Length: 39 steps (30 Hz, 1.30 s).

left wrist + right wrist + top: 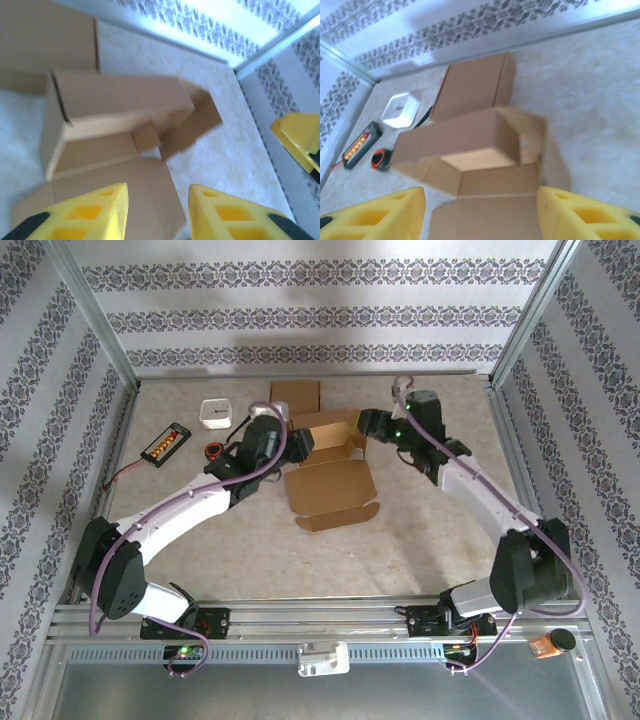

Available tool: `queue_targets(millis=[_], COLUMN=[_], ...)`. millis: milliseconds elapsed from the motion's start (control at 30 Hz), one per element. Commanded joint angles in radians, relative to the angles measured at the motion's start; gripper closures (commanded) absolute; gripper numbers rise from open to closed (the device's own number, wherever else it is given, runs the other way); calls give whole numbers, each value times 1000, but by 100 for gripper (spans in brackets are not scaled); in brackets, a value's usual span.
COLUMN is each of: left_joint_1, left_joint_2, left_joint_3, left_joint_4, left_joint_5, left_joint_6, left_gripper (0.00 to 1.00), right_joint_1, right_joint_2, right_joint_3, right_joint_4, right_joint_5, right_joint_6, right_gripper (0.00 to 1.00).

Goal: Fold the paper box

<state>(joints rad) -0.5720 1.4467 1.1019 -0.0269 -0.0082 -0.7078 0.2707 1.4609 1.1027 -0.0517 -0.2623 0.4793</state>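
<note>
- near the back middle of the surface (pixel 420 540) lies the paper box (pixel 330 480) — its rear part stands up as a shallow tray, and its large front flap lies flat, pointing toward the arms.
- left gripper (pixel 157 200) hovers close by the box's left side, its fingers spread with nothing between them.
- right gripper (pixel 480 207) hangs by the box's right rear corner, fingers spread wide — gripping nothing.
- a closed cardboard box (pixel 295 396) lies just behind the box, near the back wall.
- left of the box sit a white square item (pixel 216 413), a black holder with orange cells (pixel 166 443) and a small red-and-black ring (pixel 214 450).
</note>
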Motion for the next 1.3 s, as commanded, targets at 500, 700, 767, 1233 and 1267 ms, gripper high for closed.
queue_targets(millis=[500,700,767,1233,1267], left_joint_1=[228,226,225,220,219], left_joint_2=[300,346,354,353,352], left_joint_3=[119,116,111,114,113], left_joint_4=[153,198,204,167,169], left_joint_5=[370,385,390,366,366], left_joint_6=[-99,-136,-142,-109,-108], left_gripper=[26,30,32,34,34], right_joint_1=[-168,-122,-105,-37,-34], right_joint_2=[459,447,447,467,469], right_joint_3=[255,211,209,193,194], right_joint_4=[-41,-32,-33,-34,-34], right_joint_5=[-367,-399,-409,-405,-388], right_joint_6=[216,249,247,144,131], right_gripper=[69,70,70,71,71])
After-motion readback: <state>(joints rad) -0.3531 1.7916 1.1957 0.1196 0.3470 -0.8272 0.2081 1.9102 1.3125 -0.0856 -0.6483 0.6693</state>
